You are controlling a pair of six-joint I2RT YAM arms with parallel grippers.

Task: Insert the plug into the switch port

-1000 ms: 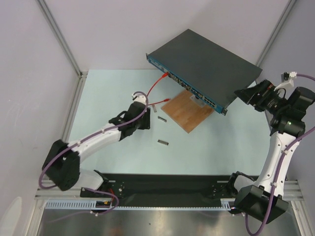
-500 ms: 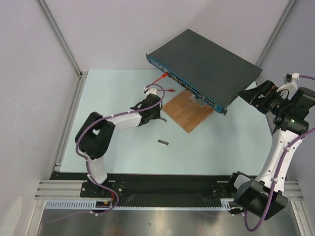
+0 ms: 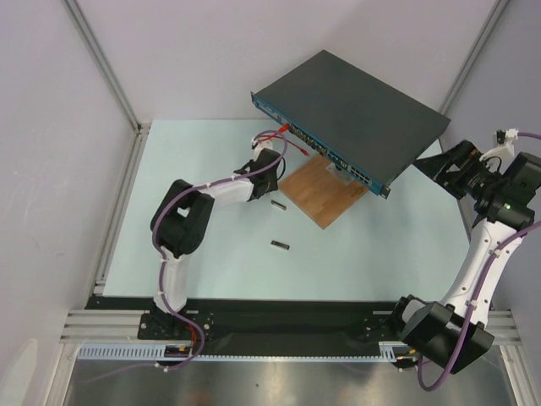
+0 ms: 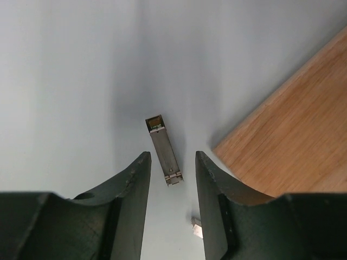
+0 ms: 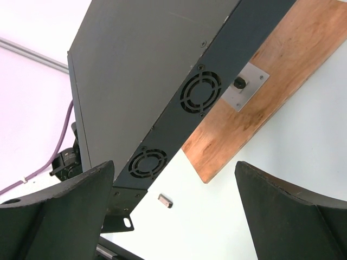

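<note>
On the pale blue-green table (image 3: 194, 152), which is sitting between plain light-grey walls (image 3: 211, 51) with aluminium frame posts (image 3: 101, 63) running up the corners, the switch (image 3: 355, 110) is standing at the far side. It is turned diagonally, its blue socket face looking toward the left arm. A brown wooden board (image 3: 321, 194) is lying under its front edge, and a red cable (image 3: 272, 138) is trailing from a socket near the left end of that face.

The plug (image 4: 164, 151), a small silver metal block, is lying flat on the table just left of the board, apart from the switch's face. A second small metal piece (image 3: 281, 245) is lying nearer the arm bases.

The left arm is folding sharply at the elbow and reaching forward. The left gripper (image 4: 172, 162) is pointing down with its jaws partly open, straddling the plug's near end with a gap showing on each side, so it is gripping nothing.

The right arm is rising tall at the table's right edge. The right gripper (image 5: 174, 168) is spread wide and empty, facing the switch's fan-vented side.
</note>
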